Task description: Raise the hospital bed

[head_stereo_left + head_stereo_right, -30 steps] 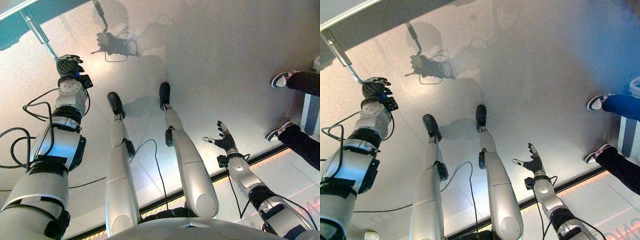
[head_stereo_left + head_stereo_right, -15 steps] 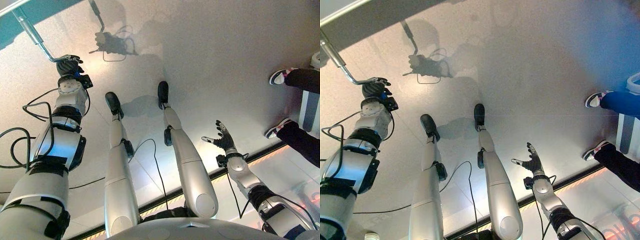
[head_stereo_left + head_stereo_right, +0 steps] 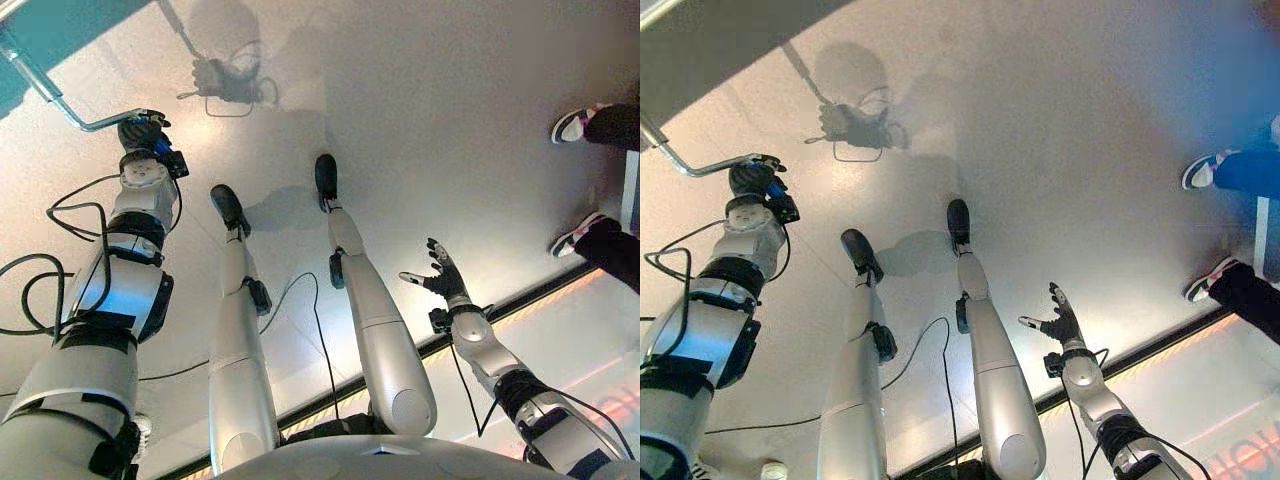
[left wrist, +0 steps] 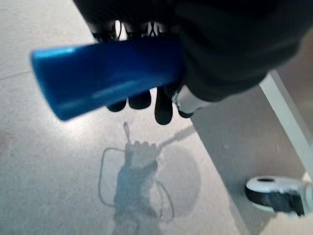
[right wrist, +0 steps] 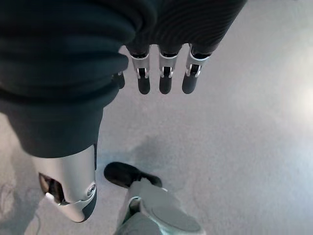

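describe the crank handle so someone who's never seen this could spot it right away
Find the bed frame's edge at the far left of the head views. A bent silver rod runs from it down to the left hand, which is curled round the crank handle. Its blue grip is the one bright colour there.

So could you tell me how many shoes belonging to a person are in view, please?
3: one shoe on the floor at the far right, another shoe nearer the robot, just below it, and one partly hidden at the lower left, by the robot's left arm. More may be hidden off frame.

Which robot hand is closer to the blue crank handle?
Left. The left hand has its fingers curled round the blue handle of the crank. The right hand hangs open far off, over bare floor.
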You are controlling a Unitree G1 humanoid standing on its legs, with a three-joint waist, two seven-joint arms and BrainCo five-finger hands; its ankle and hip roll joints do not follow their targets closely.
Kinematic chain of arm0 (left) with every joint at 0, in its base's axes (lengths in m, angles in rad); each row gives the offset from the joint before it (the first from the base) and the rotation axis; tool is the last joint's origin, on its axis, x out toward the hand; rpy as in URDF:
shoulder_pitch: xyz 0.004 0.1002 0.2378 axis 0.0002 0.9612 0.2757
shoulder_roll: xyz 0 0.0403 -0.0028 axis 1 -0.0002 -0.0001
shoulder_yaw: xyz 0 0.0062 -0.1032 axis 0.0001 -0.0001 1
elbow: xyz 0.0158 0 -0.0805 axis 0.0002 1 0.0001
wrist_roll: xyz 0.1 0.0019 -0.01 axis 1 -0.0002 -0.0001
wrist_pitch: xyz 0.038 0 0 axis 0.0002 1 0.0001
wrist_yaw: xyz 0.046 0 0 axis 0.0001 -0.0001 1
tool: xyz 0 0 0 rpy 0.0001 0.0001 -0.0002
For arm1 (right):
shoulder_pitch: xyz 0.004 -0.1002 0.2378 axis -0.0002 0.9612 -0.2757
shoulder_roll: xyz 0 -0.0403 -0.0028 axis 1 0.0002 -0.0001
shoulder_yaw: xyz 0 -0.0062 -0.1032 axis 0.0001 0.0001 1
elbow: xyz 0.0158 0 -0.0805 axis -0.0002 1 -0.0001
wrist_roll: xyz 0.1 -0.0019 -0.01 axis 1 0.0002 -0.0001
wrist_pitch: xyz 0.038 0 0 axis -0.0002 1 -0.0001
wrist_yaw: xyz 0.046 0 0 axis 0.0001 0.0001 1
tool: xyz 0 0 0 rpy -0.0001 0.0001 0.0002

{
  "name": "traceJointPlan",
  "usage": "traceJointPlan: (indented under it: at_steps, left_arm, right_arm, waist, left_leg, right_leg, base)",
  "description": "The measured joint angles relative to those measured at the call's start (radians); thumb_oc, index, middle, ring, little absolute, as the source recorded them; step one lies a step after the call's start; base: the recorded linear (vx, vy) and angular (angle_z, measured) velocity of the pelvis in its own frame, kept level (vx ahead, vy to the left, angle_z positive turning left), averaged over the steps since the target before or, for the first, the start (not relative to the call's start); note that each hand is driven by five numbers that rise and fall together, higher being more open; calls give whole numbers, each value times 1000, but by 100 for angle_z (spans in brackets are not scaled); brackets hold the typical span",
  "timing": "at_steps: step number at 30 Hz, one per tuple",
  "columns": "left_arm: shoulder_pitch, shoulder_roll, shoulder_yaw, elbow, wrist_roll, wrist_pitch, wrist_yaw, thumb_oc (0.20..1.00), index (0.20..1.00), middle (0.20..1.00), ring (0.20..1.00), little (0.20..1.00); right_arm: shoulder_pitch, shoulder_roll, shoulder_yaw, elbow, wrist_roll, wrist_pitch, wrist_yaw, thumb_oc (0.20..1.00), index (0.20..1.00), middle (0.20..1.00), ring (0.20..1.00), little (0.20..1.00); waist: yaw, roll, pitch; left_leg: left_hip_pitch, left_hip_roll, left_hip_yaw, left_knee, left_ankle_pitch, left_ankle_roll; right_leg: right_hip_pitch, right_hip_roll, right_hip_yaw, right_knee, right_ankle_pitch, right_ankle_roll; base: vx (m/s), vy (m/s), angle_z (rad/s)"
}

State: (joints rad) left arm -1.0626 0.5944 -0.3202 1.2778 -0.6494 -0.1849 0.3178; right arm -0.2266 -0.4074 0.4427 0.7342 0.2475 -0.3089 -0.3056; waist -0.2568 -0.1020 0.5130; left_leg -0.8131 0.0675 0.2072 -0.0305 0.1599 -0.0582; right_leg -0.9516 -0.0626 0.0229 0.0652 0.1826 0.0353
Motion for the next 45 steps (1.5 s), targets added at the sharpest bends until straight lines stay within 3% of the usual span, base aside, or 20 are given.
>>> traceJointPlan:
  at_steps: [9, 24, 30, 34, 40, 45]
  left_arm:
    - [16, -6, 24, 6, -43, 3, 9, 200, 200, 200, 200, 200]
    - [119, -75, -14, -121, -75, 3, 6, 200, 200, 200, 200, 200]
    - [154, -97, -34, -193, -79, 3, 4, 200, 200, 200, 200, 200]
    - [205, -105, -62, -282, -81, 3, -7, 200, 200, 200, 200, 200]
    - [268, -79, -83, -386, -80, 3, -20, 200, 200, 200, 200, 200]
    - [320, -52, -89, -456, -80, 3, -39, 200, 200, 200, 200, 200]
  right_arm:
    - [45, -3, -8, -18, -1, 0, 10, 1000, 1000, 1000, 1000, 1000]
    - [78, 3, -22, 11, -22, -1, 21, 1000, 1000, 1000, 1000, 1000]
    - [85, 3, -31, 40, -22, 1, 33, 1000, 1000, 1000, 1000, 1000]
    - [87, 6, -39, 82, -22, 3, 37, 1000, 1000, 1000, 1000, 1000]
    - [90, 7, -41, 136, -22, 11, 37, 1000, 1000, 1000, 1000, 1000]
    - [96, 7, -68, 175, -22, 22, 39, 1000, 1000, 1000, 1000, 1000]
  waist:
    - [-3, -2, -1]
    - [14, 4, -3]
    - [37, 30, -1]
    - [57, 65, 0]
    - [59, 82, 5]
    - [85, 91, 4]
  left_leg:
    - [44, -1, 64, -17, 8, 1]
    - [185, -30, 70, -56, 21, 15]
    - [223, -36, 55, -56, 30, 26]
    - [246, -40, 32, -56, 33, 30]
    - [284, -45, 3, -56, 36, 33]
    - [303, -44, -22, -56, 35, 32]
  right_leg:
    - [4, 14, 48, 2, 19, -5]
    - [113, -10, 48, 18, 11, 6]
    - [153, -26, 34, 35, 7, 13]
    - [189, -33, 18, 34, 2, 18]
    - [243, -43, -10, 33, -5, 21]
    - [276, -47, -31, 31, -9, 22]
  base:
    - [-4, -28, -13]
    - [9, -14, -1]
    - [4, -19, 10]
    - [-13, 12, 14]
    - [-5, 30, 12]
    - [5, 35, 10]
